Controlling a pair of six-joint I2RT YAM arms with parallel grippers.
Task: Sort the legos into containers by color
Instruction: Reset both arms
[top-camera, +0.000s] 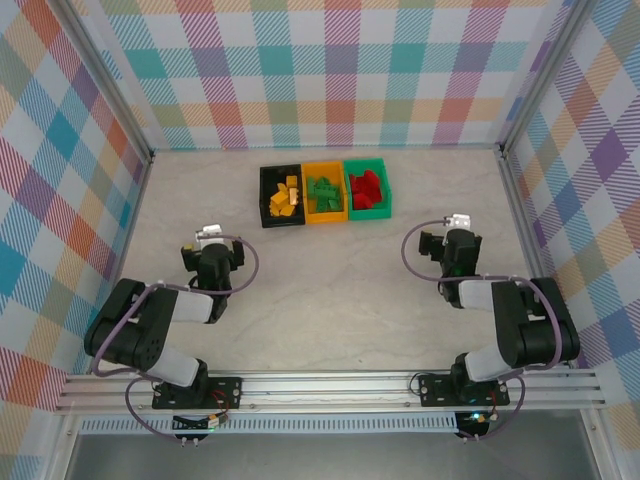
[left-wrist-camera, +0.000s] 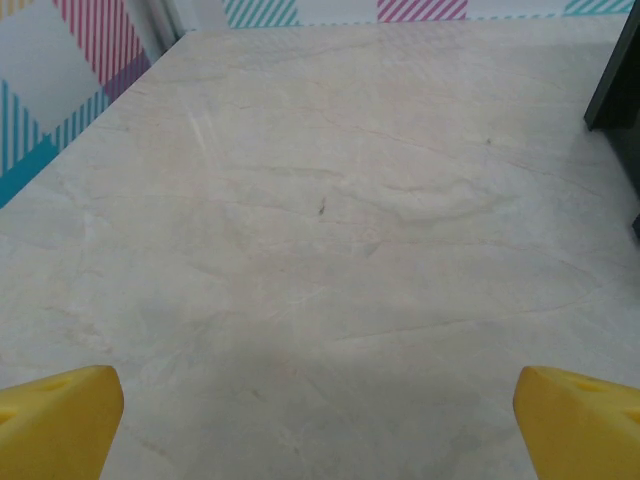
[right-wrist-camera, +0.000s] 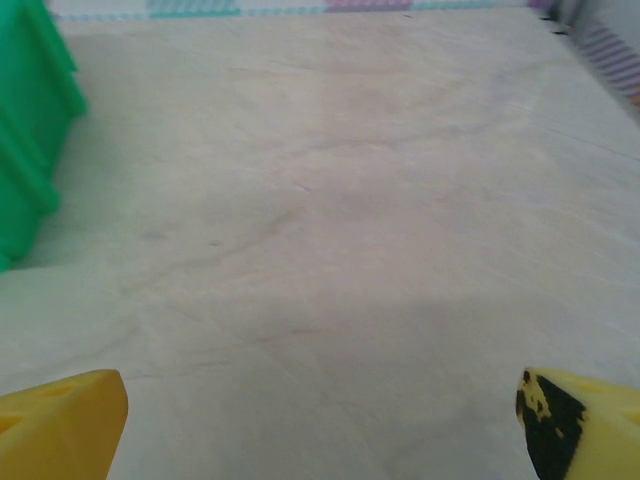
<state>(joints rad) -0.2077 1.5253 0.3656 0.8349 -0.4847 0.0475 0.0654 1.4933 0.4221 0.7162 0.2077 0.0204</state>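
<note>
Three bins stand side by side at the back centre. The black bin holds yellow-orange legos. In the orange-yellow bin lie green legos, and the green bin holds red legos. My left gripper hovers low at the middle left, open, with bare table between its yellow fingertips. My right gripper hovers at the middle right, also open and holding nothing. The black bin's corner edges the left wrist view; the green bin's wall edges the right wrist view.
Plaid walls enclose the pale marble table on three sides, with metal posts at the back corners. An aluminium rail carrying both arm bases runs along the near edge.
</note>
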